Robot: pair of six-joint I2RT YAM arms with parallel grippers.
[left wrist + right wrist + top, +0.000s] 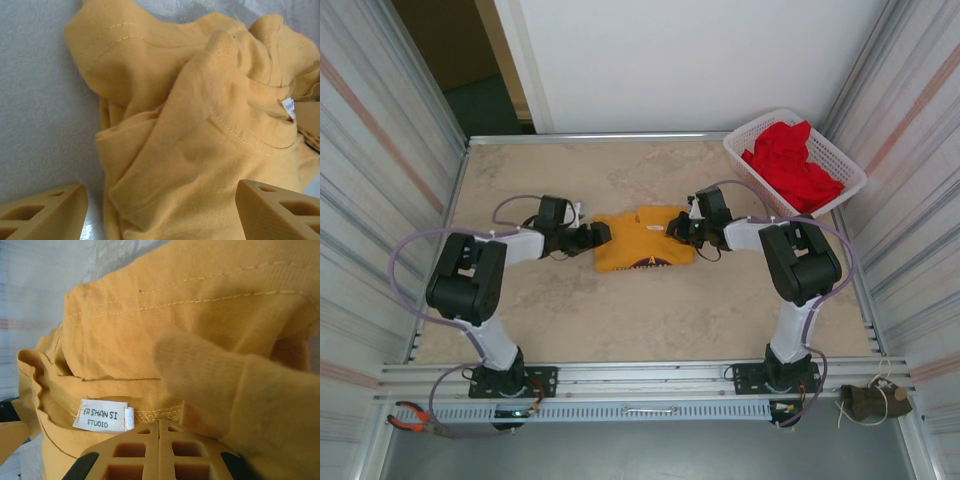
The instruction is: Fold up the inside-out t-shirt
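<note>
**Beige table (620, 320), yellow t-shirt (642, 240) roughly folded mid-table between two arms**

The left gripper (160, 200) is hovering with its jaws spread over the folded cloth. The right gripper (159, 427) is pinching the shirt beside its label (102, 416). A one-sided pull risks dragging the folded shirt askew.

The beige table (620, 315) bears the t-shirt (642, 248) at its middle. A white basket (758, 127) stands well apart, beyond the t-shirt's right.
</note>
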